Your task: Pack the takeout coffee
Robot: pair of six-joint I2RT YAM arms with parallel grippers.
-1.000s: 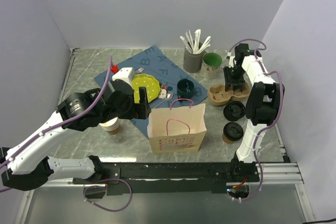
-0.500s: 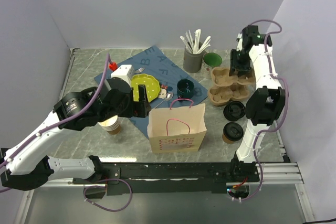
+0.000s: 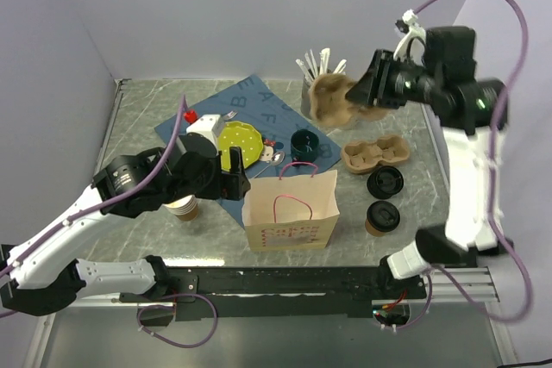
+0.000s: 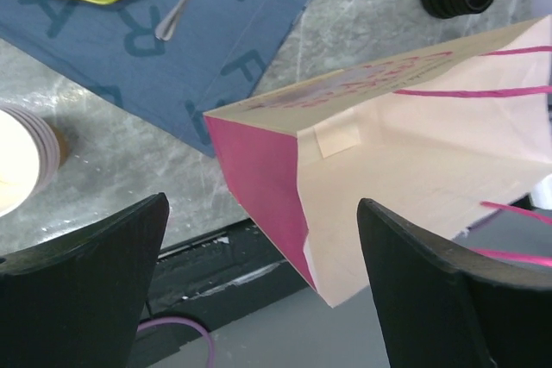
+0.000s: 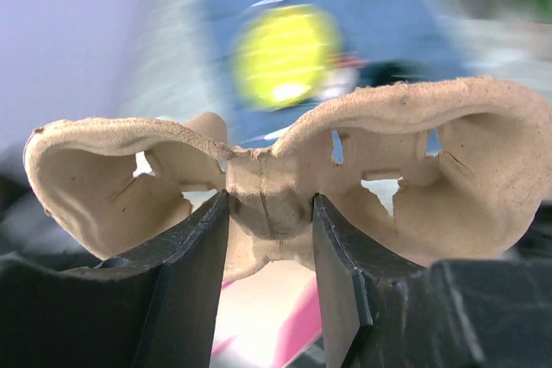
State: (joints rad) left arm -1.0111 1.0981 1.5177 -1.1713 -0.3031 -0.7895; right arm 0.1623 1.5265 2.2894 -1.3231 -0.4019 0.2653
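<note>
The takeout coffee (image 3: 382,217), a brown paper cup with a black lid, stands on the table right of the open paper bag (image 3: 291,209). My right gripper (image 3: 366,92) is raised high over the back of the table. It is shut on the middle rib of a brown cardboard cup carrier (image 3: 332,97), seen close up in the right wrist view (image 5: 414,144) between the fingers (image 5: 185,290). My left gripper (image 3: 231,170) is open and empty, hovering at the bag's left edge. The bag (image 4: 414,152) lies just beyond its fingers (image 4: 82,290).
A second cup carrier (image 3: 376,152) and a stack of black lids (image 3: 385,183) lie behind the coffee. A stack of lidless paper cups (image 3: 183,206) stands under my left arm. A blue mat (image 3: 259,109) holds a yellow plate (image 3: 239,144) and dark mug (image 3: 304,144). A utensil holder (image 3: 316,96) stands at the back.
My right arm has lifted one cup carrier off the one on the table and swung it up and left. My left arm has barely moved.
</note>
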